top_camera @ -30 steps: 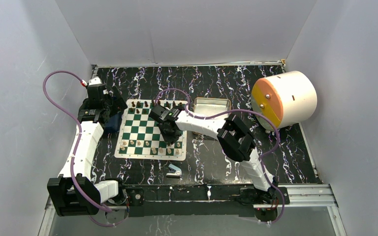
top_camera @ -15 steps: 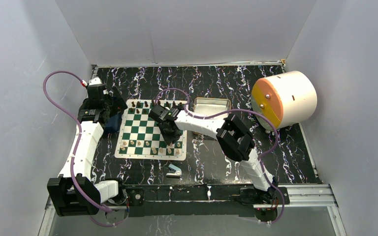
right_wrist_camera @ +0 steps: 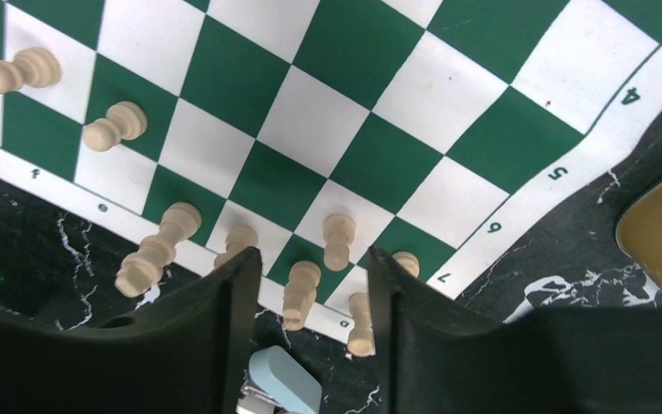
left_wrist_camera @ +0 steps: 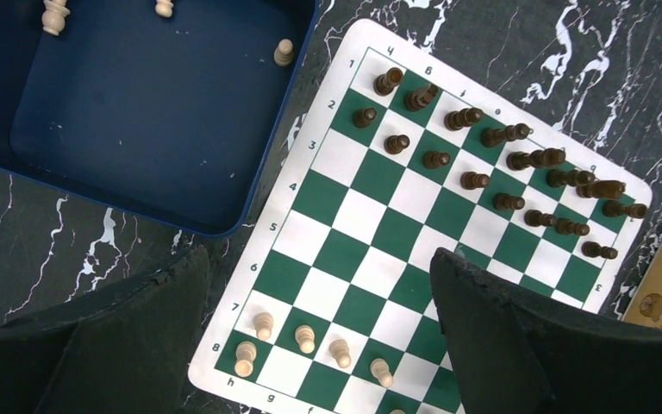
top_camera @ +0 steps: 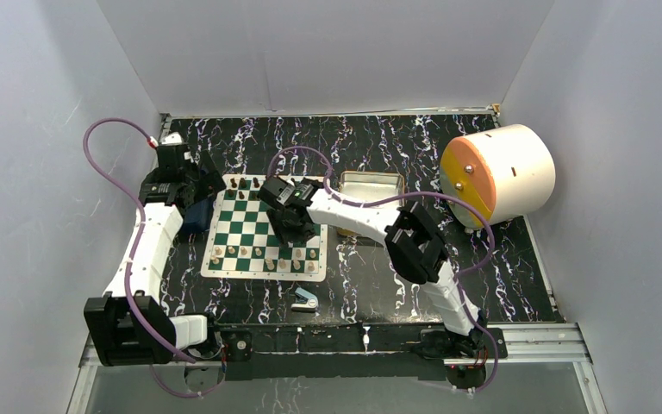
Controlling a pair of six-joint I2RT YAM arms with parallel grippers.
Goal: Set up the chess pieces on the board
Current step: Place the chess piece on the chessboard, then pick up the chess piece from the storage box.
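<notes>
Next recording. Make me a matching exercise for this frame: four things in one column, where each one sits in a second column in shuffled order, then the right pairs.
Things
1. dark brown chess pieces
2. dark blue tray
3. blue-and-white stapler-like object
4. gold-coloured tin

Places
A. on the table, just off the near edge of the board
B. beside the board's far right corner
C. left of the board, with a few pale pieces in it
D. in two rows along the board's far edge

Pairs: 1-D, 2-C, 3-A, 4-B
</notes>
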